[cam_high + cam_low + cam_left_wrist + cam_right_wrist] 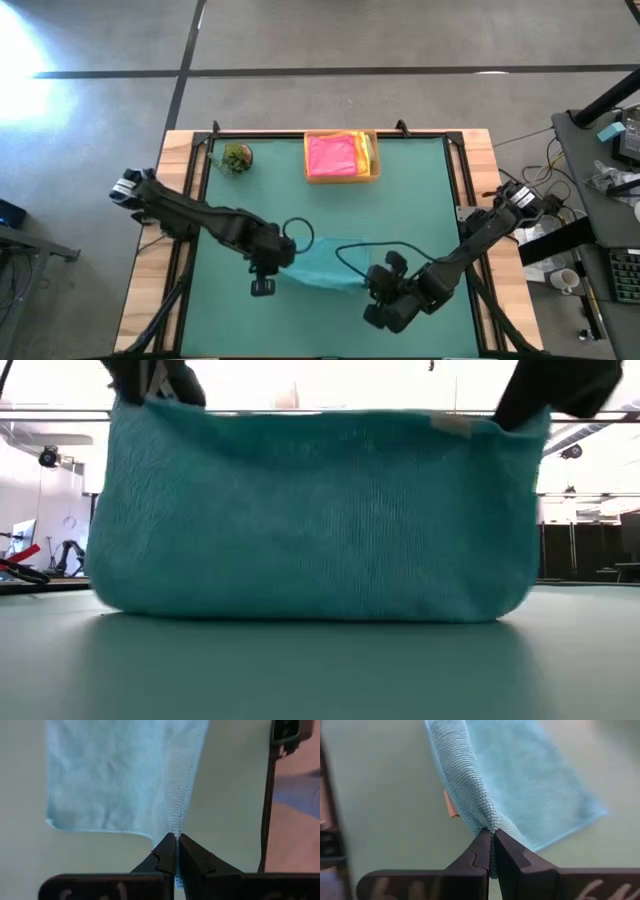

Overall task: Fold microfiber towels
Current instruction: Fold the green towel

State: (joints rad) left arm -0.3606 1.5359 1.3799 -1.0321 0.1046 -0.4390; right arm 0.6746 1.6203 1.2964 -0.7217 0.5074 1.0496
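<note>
**Low view: teal towel lifted by both top corners**

Low view, nearest the lens: the teal towel [310,515] hangs like a curtain across the green table [320,670], its lower fold resting on the mat and its upper edge stretched level between two dark grippers. A small pale label shows on that upper edge toward one end.

In the left wrist view the left gripper [176,839] has its fingers pressed together on one corner of the cloth, with the fabric running straight away from the tips and spreading flat onto the mat. In the right wrist view the right gripper [491,836] is likewise pinched tight on the other corner, the hem bunching into a ridge just ahead of the tips.

From above, the towel lies at the near middle of the table, between the two arms: the left gripper [263,275] is at its left end and the right gripper [385,290] at its right end, each touching the cloth.

Farther back, near the far edge of the table, a tan tray [342,175] holds a folded pink towel [332,156] with a yellow towel [364,150] edge showing beside it. A small green plant ball [237,156] sits left of the tray, apart from it.
</note>
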